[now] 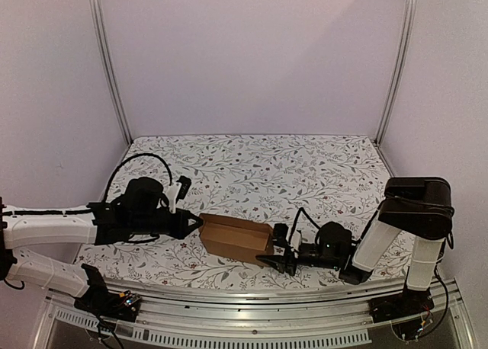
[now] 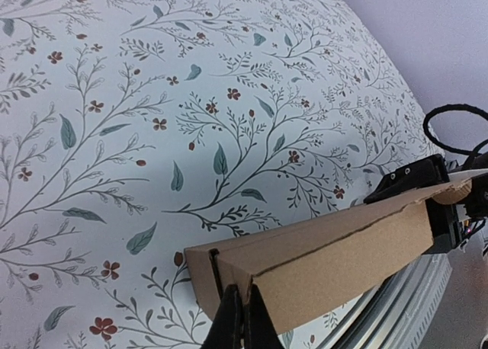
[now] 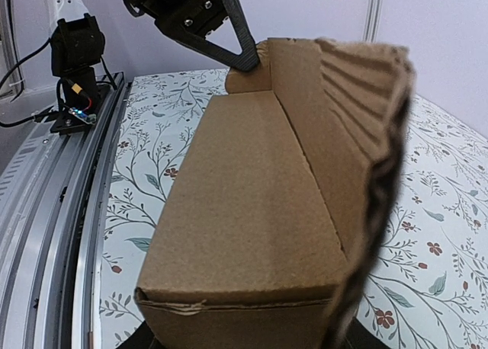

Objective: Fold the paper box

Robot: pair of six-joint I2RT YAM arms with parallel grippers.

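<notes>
The paper box (image 1: 235,238) lies near-centre on the floral table (image 1: 267,166), between the arms. The left gripper (image 1: 197,222), fingers pressed together, butts its left end. The right gripper (image 1: 280,251), half spread, appears to clamp its right end. Risk: a harder push from the left could buckle the walls or leave the raised flap (image 3: 358,136) unseated.

Paper box (image 3: 252,212) fills the right wrist view, its near flap blurred and cut by the bottom edge, hiding the fingers of the right gripper (image 1: 279,257), and the left gripper (image 2: 242,312) is cut off above its tips.
</notes>
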